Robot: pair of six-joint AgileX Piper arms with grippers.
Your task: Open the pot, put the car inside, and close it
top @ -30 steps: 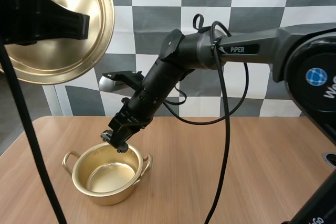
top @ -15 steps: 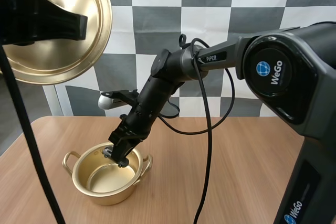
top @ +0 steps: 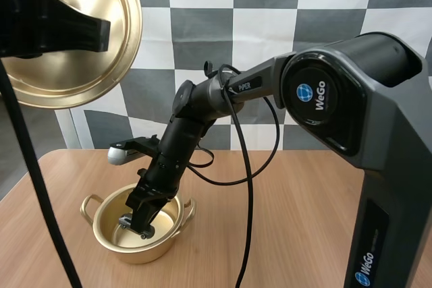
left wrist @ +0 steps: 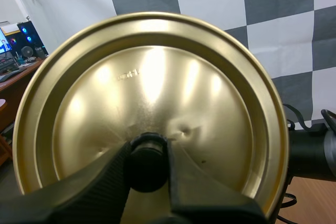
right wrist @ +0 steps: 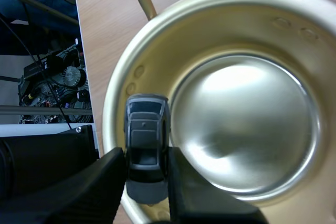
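Table: a light brown wooden table (top: pixel 304 200), plain top, with one thing sitting on it.
Pot: a round gold metal pot (top: pixel 135 253) (right wrist: pixel 210 3) with two loop handles (top: pixel 89 204), standing open on the table's left part. The bottom is bare and shiny.
Left gripper: the left gripper (left wrist: pixel 148 157) is clamped on the black knob (left wrist: pixel 148 167) of the gold metal lid (top: pixel 74 75) (left wrist: pixel 157 77), one finger on each side of it.
Right gripper: the right gripper (top: pixel 138 224) (right wrist: pixel 147 166) is pinching a small grey toy car (right wrist: pixel 147 148) between its tips, nose pointing back toward the gripper.
Car spot: it's down inside the pot's mouth, close to the inner wall. Can't tell if it's touching the metal.
Left arm pose: the lid is held high, up and left of the pot and well clear of it, standing about on edge.
Right arm pose: the right arm (top: pixel 189 126) reaches in from the right and slopes steeply down into the pot.
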